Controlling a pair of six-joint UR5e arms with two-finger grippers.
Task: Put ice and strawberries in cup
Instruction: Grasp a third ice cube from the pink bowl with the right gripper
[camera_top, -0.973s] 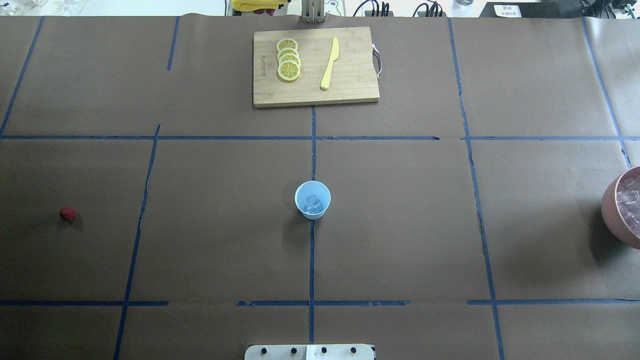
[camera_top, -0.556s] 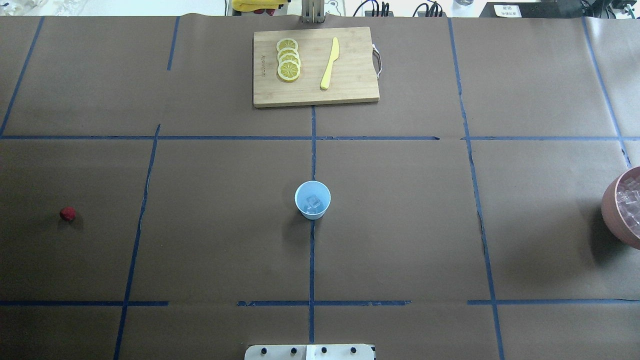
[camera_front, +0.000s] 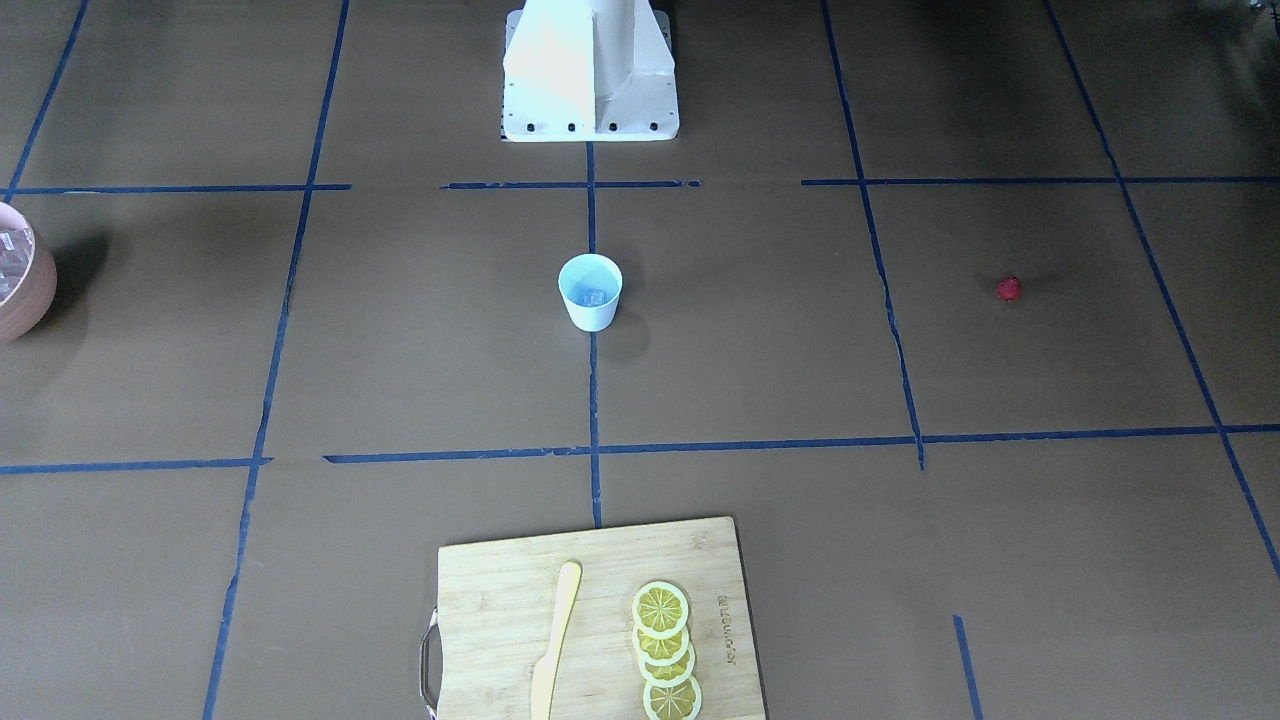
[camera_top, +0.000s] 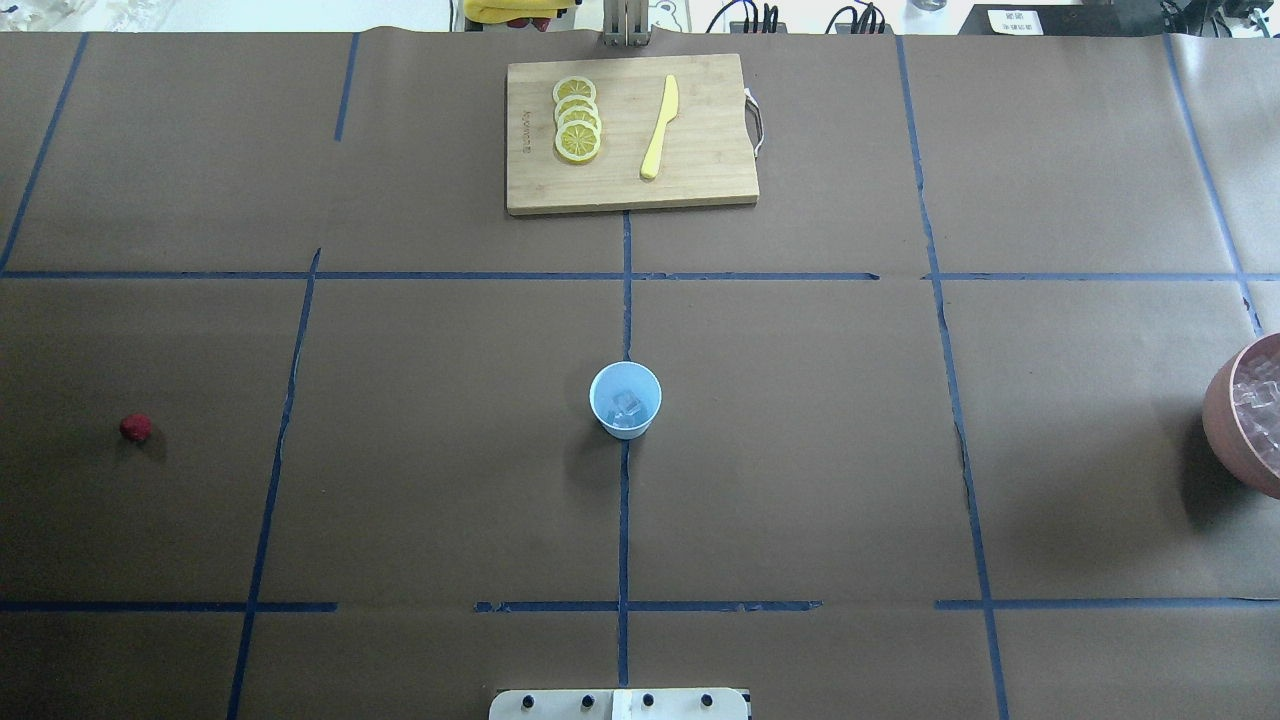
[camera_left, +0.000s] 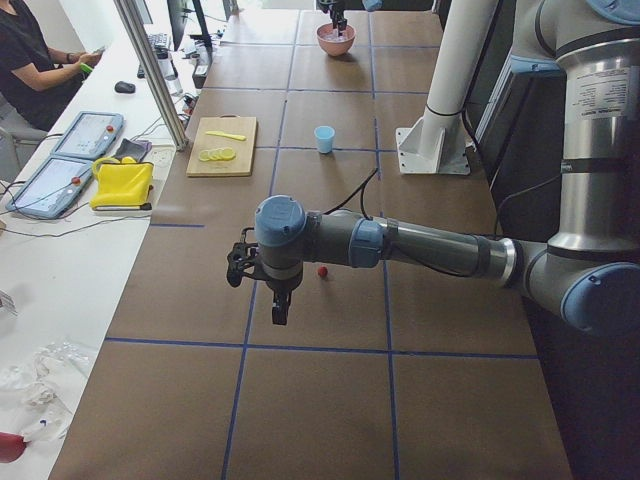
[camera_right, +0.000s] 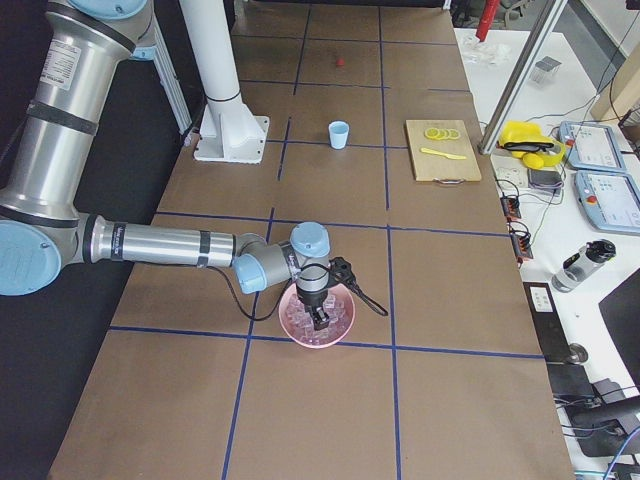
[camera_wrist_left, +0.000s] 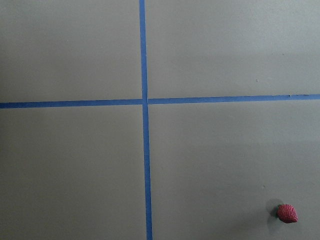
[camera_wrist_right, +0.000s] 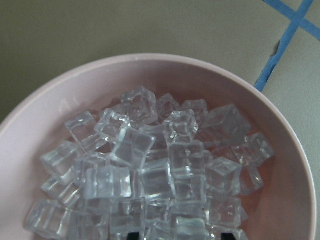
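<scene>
The left gripper (camera_left: 279, 312) points straight down near the tiny red strawberry (camera_left: 322, 271); I cannot tell how far it is open. The right gripper (camera_right: 318, 320) hangs parted and empty over clear ice cubes (camera_wrist_right: 150, 170) in the round pink bowl (camera_wrist_right: 150, 61).

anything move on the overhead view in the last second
Nothing visibly changed. The strawberry lies in the same spot on the table, away from the cup, which has ice in it as before. The pink bowl is in the same place at the edge.
</scene>
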